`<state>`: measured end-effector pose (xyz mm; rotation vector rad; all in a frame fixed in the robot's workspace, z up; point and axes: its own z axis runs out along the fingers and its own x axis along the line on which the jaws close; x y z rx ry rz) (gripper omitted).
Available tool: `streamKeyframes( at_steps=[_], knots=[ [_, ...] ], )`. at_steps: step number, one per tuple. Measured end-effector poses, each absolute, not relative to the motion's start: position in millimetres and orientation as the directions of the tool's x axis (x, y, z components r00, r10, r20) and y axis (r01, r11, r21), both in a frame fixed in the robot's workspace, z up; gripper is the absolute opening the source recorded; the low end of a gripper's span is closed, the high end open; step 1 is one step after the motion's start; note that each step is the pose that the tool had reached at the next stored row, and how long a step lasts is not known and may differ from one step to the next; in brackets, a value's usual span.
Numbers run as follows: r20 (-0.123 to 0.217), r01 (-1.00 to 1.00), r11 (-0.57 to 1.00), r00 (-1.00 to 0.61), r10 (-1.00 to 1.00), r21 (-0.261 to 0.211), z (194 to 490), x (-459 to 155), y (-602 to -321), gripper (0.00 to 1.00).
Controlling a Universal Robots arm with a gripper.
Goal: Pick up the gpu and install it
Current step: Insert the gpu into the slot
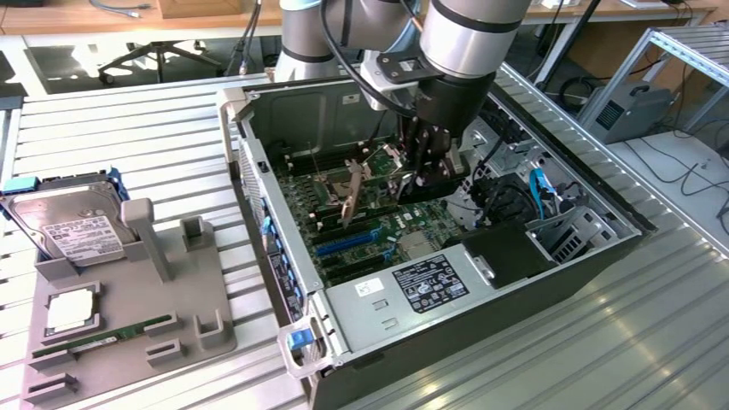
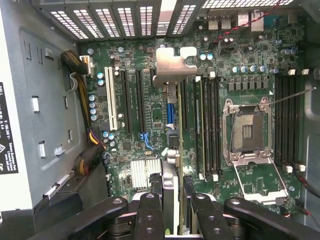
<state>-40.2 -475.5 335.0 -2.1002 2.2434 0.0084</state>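
My claw [image 2: 172, 200] is clamped on the gpu [image 2: 171, 125], held edge-on above the motherboard [image 2: 150, 115] at frame centre. If I'm off the slot [image 2: 170, 114], its bracket could snag the case [image 1: 456, 290].

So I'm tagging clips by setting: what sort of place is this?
Probably a robotics lab or test bench: an open computer case lies on a slatted metal table, a grey parts fixture beside it holds a hard drive, and office chairs stand behind.

Case walls [image 1: 285, 128] hem in gripper [image 1: 424, 175].
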Motion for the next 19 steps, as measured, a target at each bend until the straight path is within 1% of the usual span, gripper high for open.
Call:
streamKeyframes(
  at_steps=[19],
  knots=[
    [-0.054, -0.997, 0.067, -0.065, -0.996, -0.043, 326.3, -43.3, -475.5, 0.27]
  ],
)
